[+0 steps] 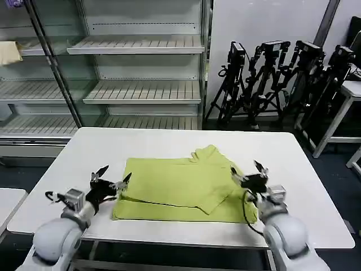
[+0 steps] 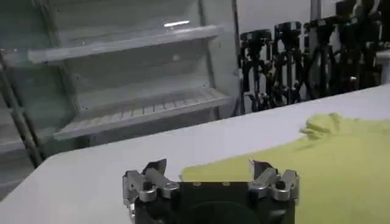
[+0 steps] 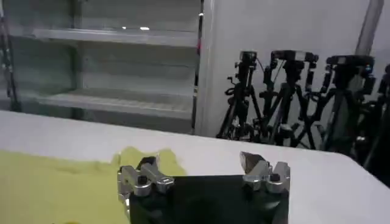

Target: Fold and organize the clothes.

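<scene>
The lime yellow-green T-shirt [image 1: 183, 189] lies partly folded on the white table [image 1: 169, 144], toward the near edge and roughly centred between the two arms. Layers overlap across its middle, one flap ending in a point near the front, and a bunched bit of fabric sticks out at the far side. In the left wrist view the shirt [image 2: 323, 164] spreads flat across the tabletop; in the right wrist view it [image 3: 55, 182] ends in a crumpled edge just beyond the fingers.

The left gripper [image 1: 110, 178] hovers just beside the shirt's left edge, fingers spread apart and holding nothing; the same spread shows at the wrist [image 2: 210, 173]. The right gripper [image 1: 248, 172] sits at the shirt's right edge, fingers likewise apart and empty [image 3: 204, 167].

Nothing else rests on the table near the shirt. Beyond the table stand pale metal shelves [image 1: 141, 90] behind glass doors, with a cream cloth [image 1: 8, 52] on one shelf at far left. A cluster of black tripods [image 1: 276, 84] stands against the white wall to the right.
</scene>
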Controlling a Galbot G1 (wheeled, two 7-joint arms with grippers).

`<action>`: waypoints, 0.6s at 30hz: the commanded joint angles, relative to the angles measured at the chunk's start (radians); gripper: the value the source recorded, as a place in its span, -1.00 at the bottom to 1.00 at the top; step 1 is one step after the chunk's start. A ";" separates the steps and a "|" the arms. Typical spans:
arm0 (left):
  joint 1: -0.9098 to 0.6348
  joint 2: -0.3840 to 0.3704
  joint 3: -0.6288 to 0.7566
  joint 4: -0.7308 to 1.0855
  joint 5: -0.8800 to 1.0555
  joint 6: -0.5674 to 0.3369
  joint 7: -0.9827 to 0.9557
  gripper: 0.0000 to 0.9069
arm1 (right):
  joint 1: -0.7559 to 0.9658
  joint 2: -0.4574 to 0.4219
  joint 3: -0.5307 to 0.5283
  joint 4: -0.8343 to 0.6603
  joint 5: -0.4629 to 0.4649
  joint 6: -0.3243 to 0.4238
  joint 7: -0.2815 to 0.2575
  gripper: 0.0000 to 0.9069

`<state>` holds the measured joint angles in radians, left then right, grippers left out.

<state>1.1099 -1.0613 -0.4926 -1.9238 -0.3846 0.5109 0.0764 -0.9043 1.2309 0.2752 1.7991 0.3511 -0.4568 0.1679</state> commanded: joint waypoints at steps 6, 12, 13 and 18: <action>-0.302 -0.023 0.151 0.347 -0.024 0.048 -0.017 1.00 | 0.402 0.136 -0.152 -0.489 -0.001 -0.057 0.064 1.00; -0.363 -0.039 0.184 0.436 -0.018 0.066 -0.006 1.00 | 0.437 0.167 -0.147 -0.589 0.000 -0.081 0.058 1.00; -0.371 -0.039 0.190 0.450 -0.016 0.066 -0.001 1.00 | 0.441 0.172 -0.148 -0.599 0.000 -0.091 0.059 1.00; -0.409 -0.045 0.196 0.517 -0.009 0.066 0.007 1.00 | 0.448 0.180 -0.148 -0.643 0.028 -0.097 0.054 1.00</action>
<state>0.8170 -1.0957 -0.3383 -1.5807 -0.3973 0.5613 0.0755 -0.5438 1.3751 0.1551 1.3237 0.3613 -0.5269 0.2141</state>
